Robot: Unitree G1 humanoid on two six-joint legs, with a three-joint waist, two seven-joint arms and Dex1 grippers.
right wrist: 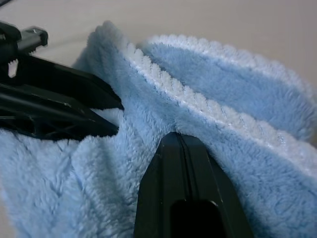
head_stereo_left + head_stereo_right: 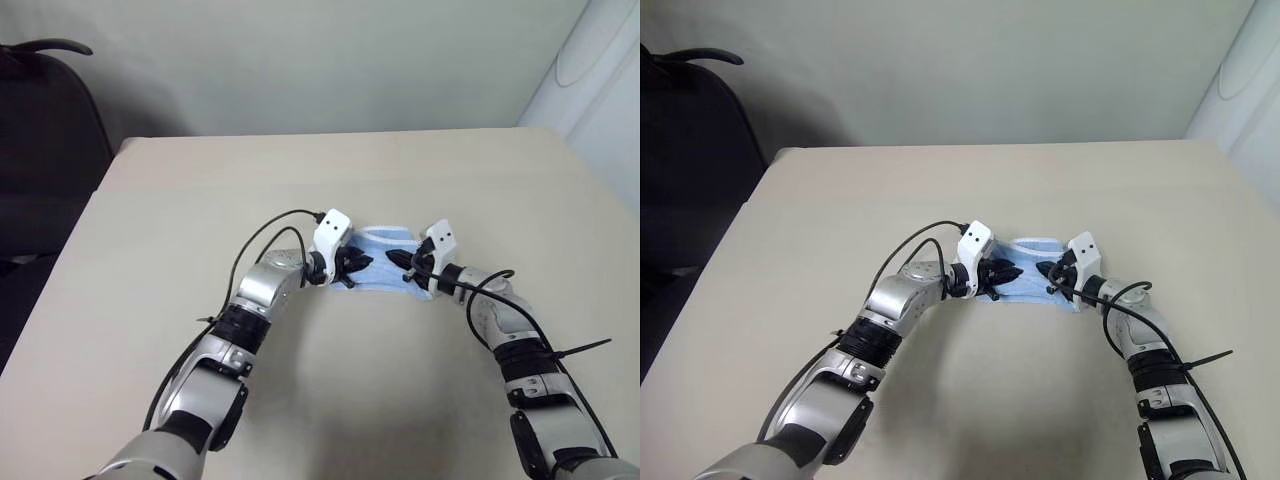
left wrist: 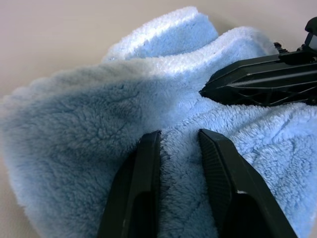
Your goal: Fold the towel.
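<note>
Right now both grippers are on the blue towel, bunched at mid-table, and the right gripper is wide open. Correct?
Not quite. The right gripper is shut, not wide open: the right wrist view shows its two fingers pressed together into the pile. The rest holds: the left gripper also sits on the blue towel, which lies bunched at mid-table.

Surface: beige table (image 2: 150,250), plain top.
On it: the towel (image 2: 385,262), light blue, bunched in folds near the table's middle.
</note>
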